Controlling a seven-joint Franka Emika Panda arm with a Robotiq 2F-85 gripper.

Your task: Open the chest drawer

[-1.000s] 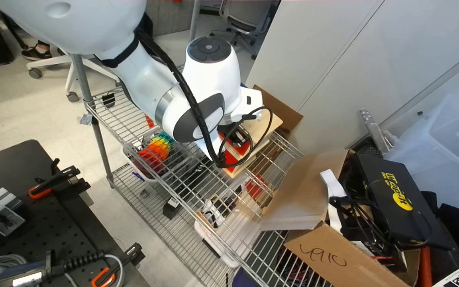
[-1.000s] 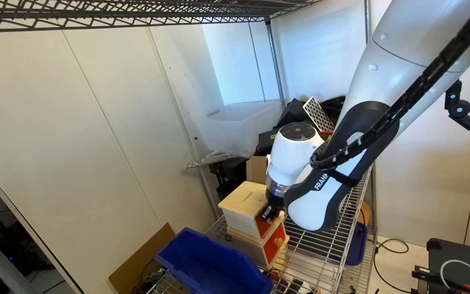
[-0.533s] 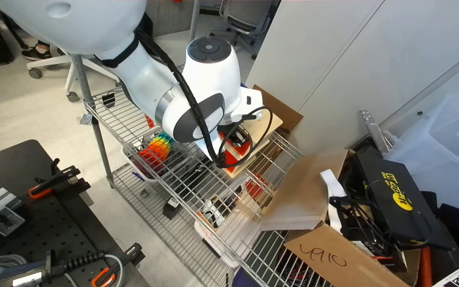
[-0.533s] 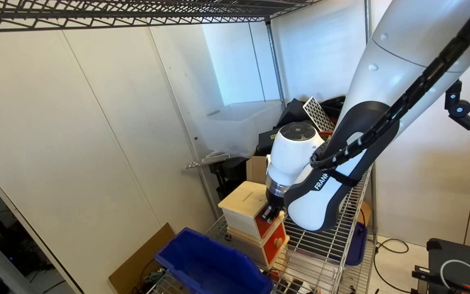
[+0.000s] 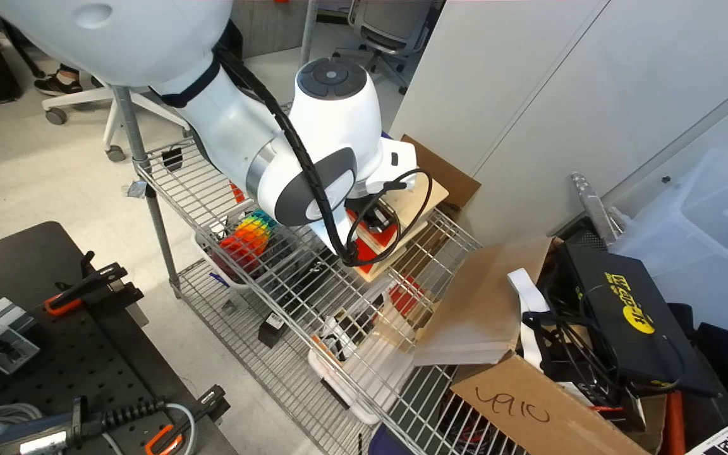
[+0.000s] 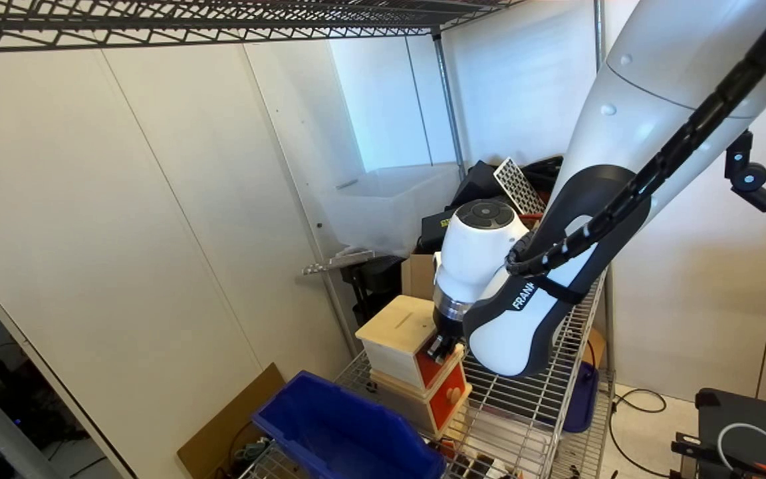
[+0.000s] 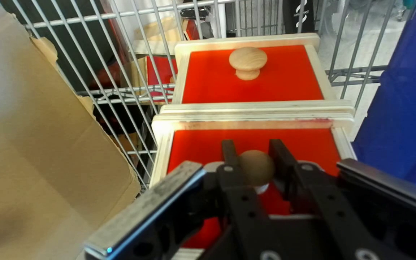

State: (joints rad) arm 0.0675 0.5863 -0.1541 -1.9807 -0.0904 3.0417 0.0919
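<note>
Firstly, the black two-finger claw (image 7: 252,143) is judged, from the wrist view, to be clamped on the round wooden knob (image 7: 256,168) of the upper drawer: the knob is flanked closely on both sides and no clear gap is made out, though this region is blurred. Behind the knob lies the bright red upper drawer front (image 7: 204,144) of the small light plywood chest (image 6: 389,362).

Relation for the pull: no long axis is offered by the round knob head. The line that matters is judged to run straight out from the red front, at right angles to the squeeze, away from the chest's body. No opening of the drawer is seen; part of its front is hidden by the claw. The lower red drawer front (image 7: 253,90) is left ungripped.

Outward: the chest is carried by a silver wire-rack bench (image 6: 522,399), between a blue plastic bin (image 7: 399,115) and a brown cardboard box (image 5: 465,309).

Writing: "FRANK" is read on the white-and-grey arm (image 6: 622,143), its ending cut off. The box is hand-marked, probably "4910". Yellow lettering on a flat black carton (image 5: 610,325) could not be read with certainty.
</note>
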